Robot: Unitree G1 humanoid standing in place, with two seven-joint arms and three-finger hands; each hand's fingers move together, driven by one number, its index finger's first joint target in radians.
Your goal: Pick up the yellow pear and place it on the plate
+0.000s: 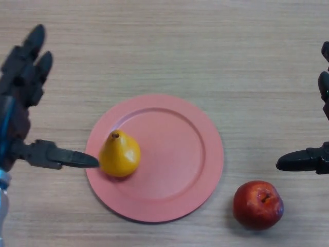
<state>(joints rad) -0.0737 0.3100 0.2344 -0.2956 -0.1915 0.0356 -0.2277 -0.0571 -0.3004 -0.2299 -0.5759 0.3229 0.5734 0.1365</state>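
The yellow pear [119, 155] lies on the left part of the pink plate [175, 154], stem end pointing up and away. My left hand [23, 98] is at the view's left with straight fingers spread; its thumb tip reaches the plate's left rim, right beside the pear, without curling round it. At the right edge my right hand [313, 157] shows partly, fingers straight, holding nothing.
A red apple [257, 204] sits on the wooden table [205, 51], just off the plate's lower right rim and below my right hand's thumb.
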